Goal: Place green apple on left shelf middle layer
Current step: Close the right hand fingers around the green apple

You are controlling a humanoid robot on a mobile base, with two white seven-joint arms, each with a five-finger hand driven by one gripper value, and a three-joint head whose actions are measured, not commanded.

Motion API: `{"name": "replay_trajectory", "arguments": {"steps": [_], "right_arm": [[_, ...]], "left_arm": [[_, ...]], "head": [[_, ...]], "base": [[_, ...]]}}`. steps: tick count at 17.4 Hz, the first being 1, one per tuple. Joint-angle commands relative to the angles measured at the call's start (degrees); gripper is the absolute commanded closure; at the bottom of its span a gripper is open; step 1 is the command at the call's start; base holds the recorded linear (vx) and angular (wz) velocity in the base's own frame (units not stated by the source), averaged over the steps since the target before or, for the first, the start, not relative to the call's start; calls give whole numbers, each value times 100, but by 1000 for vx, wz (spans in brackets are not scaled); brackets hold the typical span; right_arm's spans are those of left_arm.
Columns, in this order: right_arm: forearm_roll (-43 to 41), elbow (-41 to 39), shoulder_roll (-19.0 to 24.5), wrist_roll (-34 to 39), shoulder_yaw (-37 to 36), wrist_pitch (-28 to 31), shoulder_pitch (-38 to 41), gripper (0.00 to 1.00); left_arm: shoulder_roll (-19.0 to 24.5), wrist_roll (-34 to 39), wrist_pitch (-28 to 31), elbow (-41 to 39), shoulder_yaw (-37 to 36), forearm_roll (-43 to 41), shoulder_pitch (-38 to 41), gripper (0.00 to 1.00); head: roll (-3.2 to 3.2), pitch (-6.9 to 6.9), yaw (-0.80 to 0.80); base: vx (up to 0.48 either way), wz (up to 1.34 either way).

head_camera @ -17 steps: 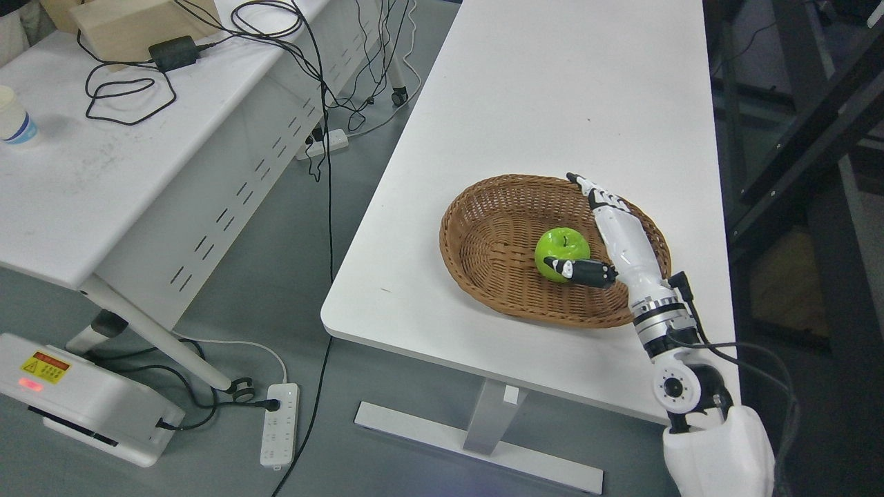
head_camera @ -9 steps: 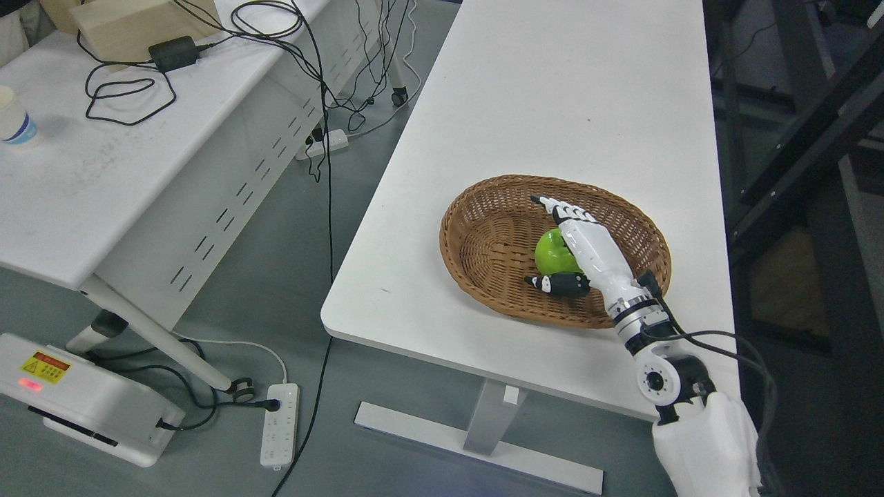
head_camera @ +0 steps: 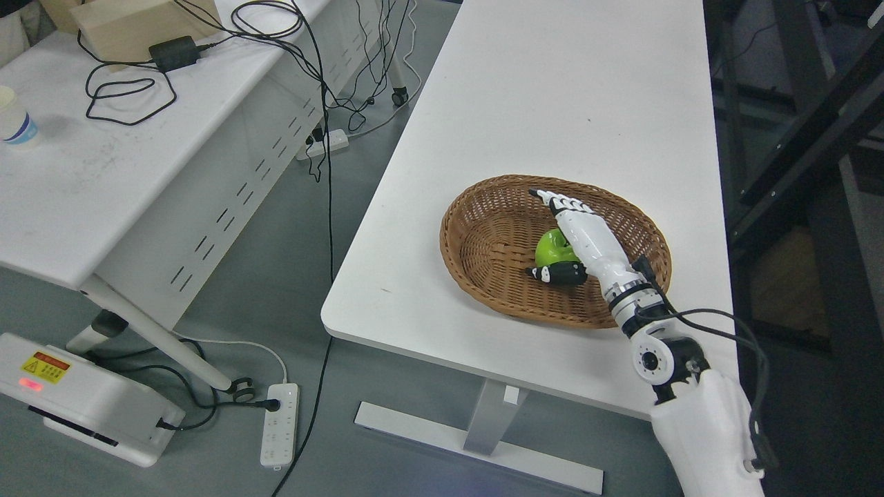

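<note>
A green apple [head_camera: 552, 248] lies in a brown wicker basket [head_camera: 483, 241] on the white table [head_camera: 552, 90]. My right hand [head_camera: 552, 235] reaches in from the lower right and lies over the apple. Its white fingers [head_camera: 561, 203] stretch straight over the apple's top and far side. Its black thumb [head_camera: 558, 274] lies along the near side. The fingers are spread, not closed round the apple. The hand hides the apple's right half. No shelf is in view. My left arm is out of view.
A second white table [head_camera: 83, 179] stands at the left with a paper cup [head_camera: 14, 124], a black adapter [head_camera: 173, 52], a wooden box [head_camera: 131, 24] and cables. Power strips [head_camera: 280, 424] and a white device [head_camera: 83, 397] lie on the floor. A dark frame [head_camera: 794, 172] stands at the right.
My right hand has moved left from the apple's right side to lie over the apple. The forearm has swung in with it. The apple and basket have stayed in place.
</note>
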Motion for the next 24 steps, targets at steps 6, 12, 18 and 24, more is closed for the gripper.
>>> {"name": "replay_trajectory", "arguments": {"steps": [6, 12, 18, 24], "right_arm": [[0, 463, -68, 1, 52, 12, 94, 1], [-53, 446, -103, 10, -9, 29, 147, 69], [-472, 393, -51, 1, -676, 29, 156, 97], [-2687, -89, -60, -16, -1573, 486, 279, 100]], "left_arm": [[100, -5, 0, 0, 0, 0, 53, 0], [100, -6, 0, 0, 0, 0, 53, 0], [100, 3, 0, 0, 0, 0, 53, 0], [100, -5, 0, 0, 0, 0, 53, 0]], "head": [[0, 0, 0], [0, 0, 0], [0, 0, 0], [0, 0, 0]], "base": [[0, 0], [0, 0], [0, 0], [0, 0]]}}
